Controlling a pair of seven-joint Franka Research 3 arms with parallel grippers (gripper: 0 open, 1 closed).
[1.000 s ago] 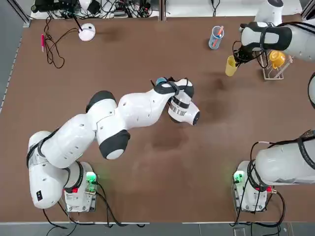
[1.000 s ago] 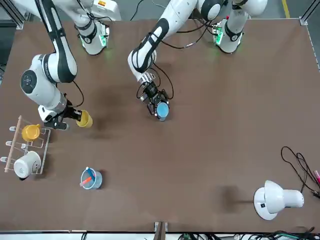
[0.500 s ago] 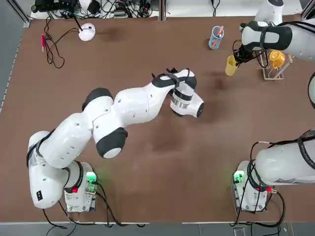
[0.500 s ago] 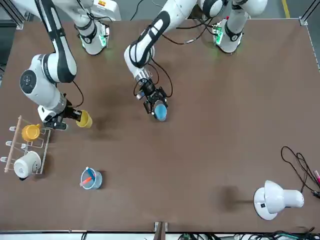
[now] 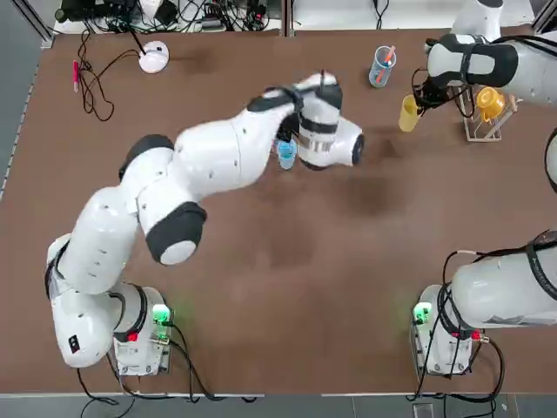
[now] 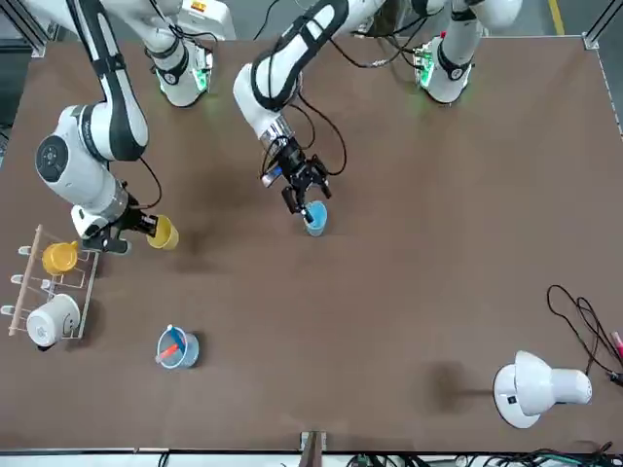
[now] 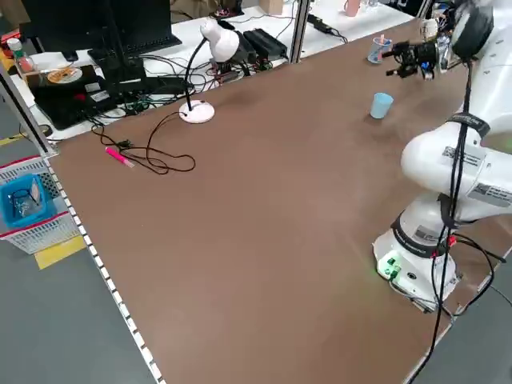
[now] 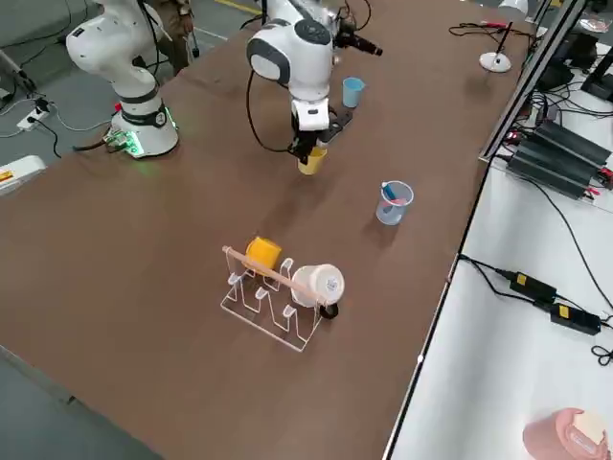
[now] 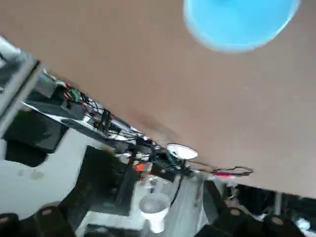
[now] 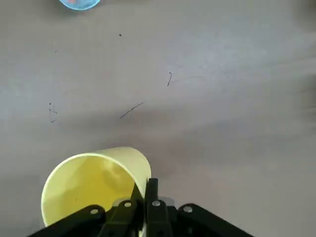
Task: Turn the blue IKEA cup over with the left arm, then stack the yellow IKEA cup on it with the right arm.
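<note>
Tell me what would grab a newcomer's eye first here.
Probably the glossy white left arm, reaching over the middle of the brown table, its open gripper by an upright pale blue cup. Next, the bright yellow cup, tilted in the right arm's closed gripper, near the white rack.

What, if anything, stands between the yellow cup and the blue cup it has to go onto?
The left arm's wrist does: seen from overhead, it lies between the yellow cup, held in the right claw, and the blue cup.
</note>
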